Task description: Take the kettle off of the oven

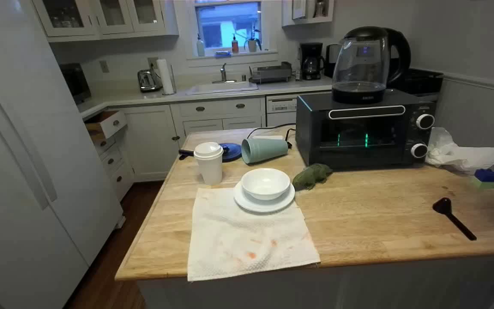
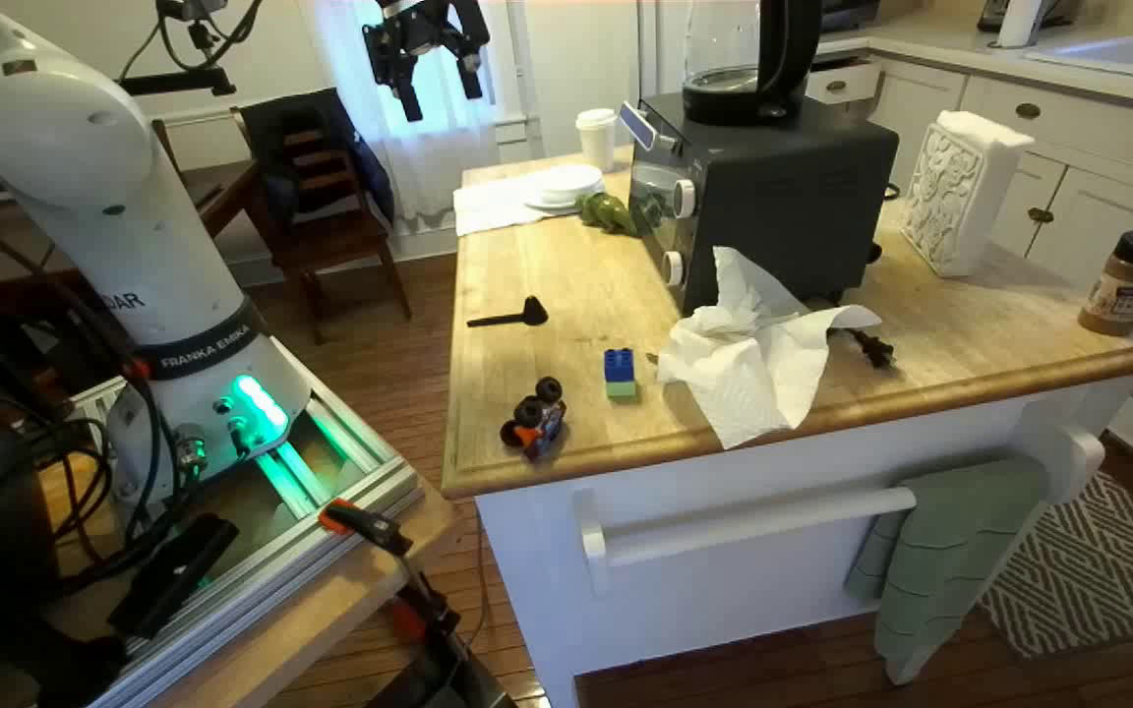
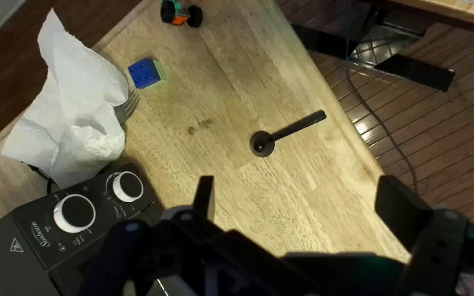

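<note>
The kettle (image 1: 360,64) stands upright on top of the oven (image 1: 358,148) in both exterior views. It has clear glass, a black lid, and a black handle (image 2: 791,54) on the side away from the white cup. Its top is cut off in an exterior view, and it is out of the wrist view. The black oven (image 2: 783,197) sits on the wooden counter; its knobs and a corner (image 3: 10,255) show in the wrist view. My gripper (image 2: 443,100) is raised in the air, apart from the kettle. Its fingers (image 3: 296,193) are wide apart with nothing between them.
A black spoon (image 3: 262,144), a blue-green block (image 3: 144,74) and crumpled paper (image 3: 76,111) lie near the oven's knob side. A white bowl on a plate (image 1: 265,184), a white cup (image 1: 209,165), a green tumbler (image 1: 268,150) and a green toy (image 1: 313,176) are on its other side.
</note>
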{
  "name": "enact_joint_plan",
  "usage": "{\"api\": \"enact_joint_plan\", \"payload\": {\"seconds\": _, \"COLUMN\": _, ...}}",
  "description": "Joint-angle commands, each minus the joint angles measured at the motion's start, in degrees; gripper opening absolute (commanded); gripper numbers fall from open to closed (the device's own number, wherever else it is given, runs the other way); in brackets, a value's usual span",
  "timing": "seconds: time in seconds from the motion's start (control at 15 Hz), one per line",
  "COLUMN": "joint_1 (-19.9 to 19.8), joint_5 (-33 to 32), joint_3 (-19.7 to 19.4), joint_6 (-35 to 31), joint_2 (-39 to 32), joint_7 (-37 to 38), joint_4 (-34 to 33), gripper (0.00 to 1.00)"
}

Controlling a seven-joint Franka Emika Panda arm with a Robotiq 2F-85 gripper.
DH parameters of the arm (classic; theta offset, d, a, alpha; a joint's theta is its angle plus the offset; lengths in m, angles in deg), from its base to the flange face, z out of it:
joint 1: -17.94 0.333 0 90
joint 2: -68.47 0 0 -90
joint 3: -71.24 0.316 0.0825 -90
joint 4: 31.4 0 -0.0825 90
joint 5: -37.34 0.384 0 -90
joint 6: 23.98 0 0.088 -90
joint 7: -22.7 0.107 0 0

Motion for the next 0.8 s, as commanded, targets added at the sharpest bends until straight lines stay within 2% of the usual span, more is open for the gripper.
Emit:
{"api": "enact_joint_plan", "payload": {"seconds": 0.0, "joint_1": 1.08, "joint_5": -0.54, "joint_3": -0.92, "joint_6": 0.33, "joint_2": 0.0, "joint_7": 0.52, "joint_4": -0.13, "gripper": 1.0}}
{"api": "enact_joint_plan", "payload": {"seconds": 0.33, "joint_1": 1.08, "joint_5": -0.54, "joint_3": -0.92, "joint_6": 0.33, "joint_2": 0.0, "joint_7": 0.52, "joint_4": -0.13, "gripper": 1.0}}
{"api": "enact_joint_plan", "payload": {"seconds": 0.53, "joint_1": -0.76, "joint_5": -6.12, "joint_3": -2.35, "joint_6": 1.79, "joint_2": -3.36, "joint_7": -3.93, "joint_4": -5.54, "gripper": 1.0}}
{"api": "enact_joint_plan", "payload": {"seconds": 0.73, "joint_1": 1.98, "joint_5": -7.53, "joint_3": -9.18, "joint_6": 3.35, "joint_2": -6.35, "joint_7": -18.29, "joint_4": -12.95, "gripper": 1.0}}
